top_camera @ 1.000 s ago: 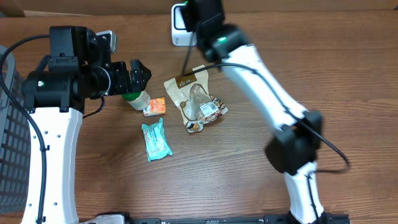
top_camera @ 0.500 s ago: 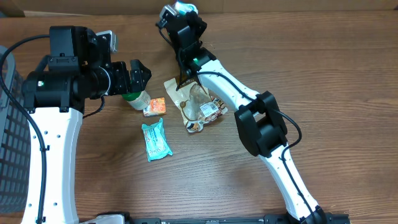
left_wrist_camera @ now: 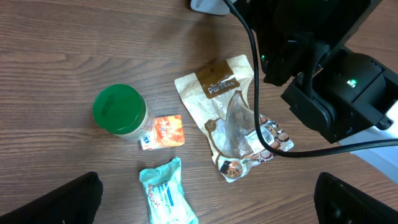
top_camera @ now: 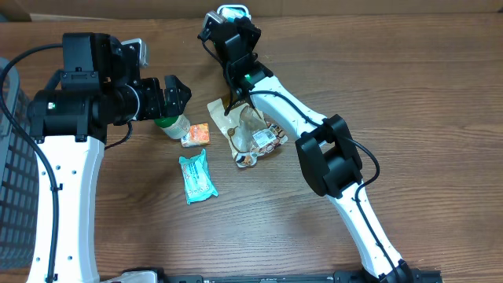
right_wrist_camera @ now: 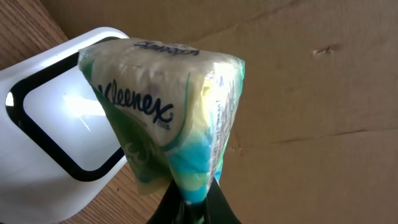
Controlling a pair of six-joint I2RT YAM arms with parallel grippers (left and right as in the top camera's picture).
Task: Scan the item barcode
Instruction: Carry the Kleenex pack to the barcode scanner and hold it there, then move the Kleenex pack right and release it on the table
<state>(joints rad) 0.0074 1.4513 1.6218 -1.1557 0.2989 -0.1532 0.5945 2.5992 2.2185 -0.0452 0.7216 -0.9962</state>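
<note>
Because the right gripper (right_wrist_camera: pixel 193 200) pinches the Kleenex pack (right_wrist_camera: pixel 165 115) only by one crimped end, held just before the scanner (right_wrist_camera: pixel 53 118) window, the pack could swing or twist and spoil the read.

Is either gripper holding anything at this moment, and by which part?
The right gripper is shut on a green-and-white plastic Kleenex tissue pack, pinching its narrow lower end. The left gripper is open and holds nothing.
</note>
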